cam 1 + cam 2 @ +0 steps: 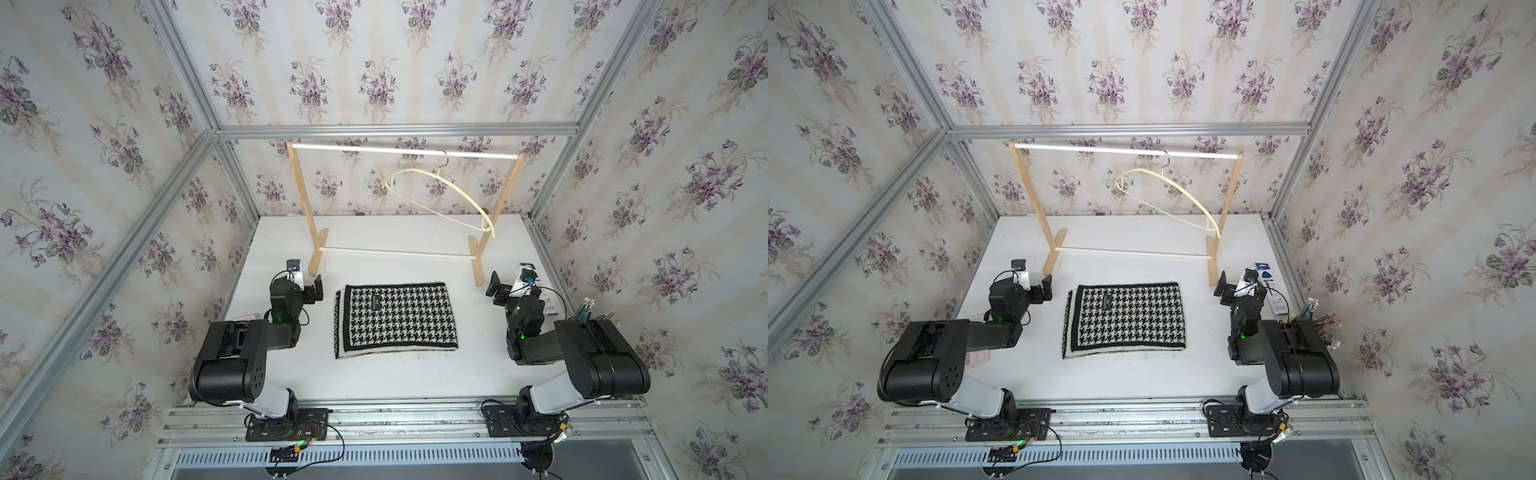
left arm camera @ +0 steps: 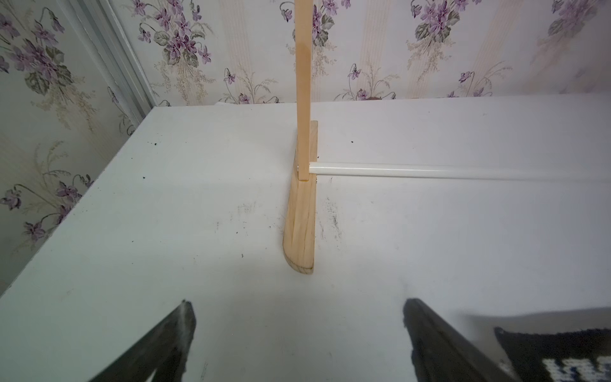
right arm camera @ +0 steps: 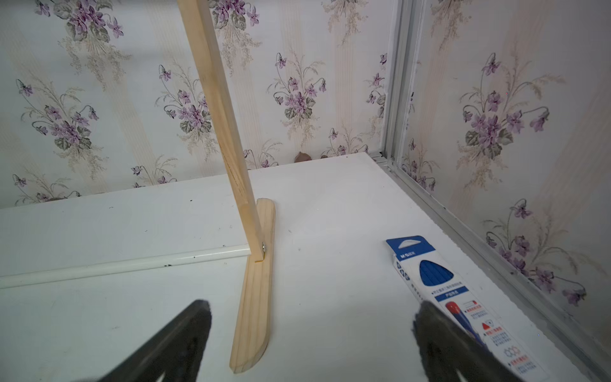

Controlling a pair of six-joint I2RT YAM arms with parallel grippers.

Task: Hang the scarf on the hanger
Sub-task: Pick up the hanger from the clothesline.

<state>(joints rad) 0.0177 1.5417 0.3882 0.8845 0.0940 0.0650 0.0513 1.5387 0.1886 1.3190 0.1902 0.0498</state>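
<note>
I find the scarf (image 1: 397,320) lying three-to-nine; left pincer (image 1: 315,289), at its ten o'clock, is nearer than right pincer (image 1: 495,285); both gape empty.

Both top views high at the front, tilted toward the back wall (image 1: 353,187), sharing the whole table (image 1: 395,382), wrist views low, close, facing back, left on a rack foot (image 2: 299,228) and scarf (image 2: 562,347) corner, right on the other foot (image 3: 253,307).
</note>
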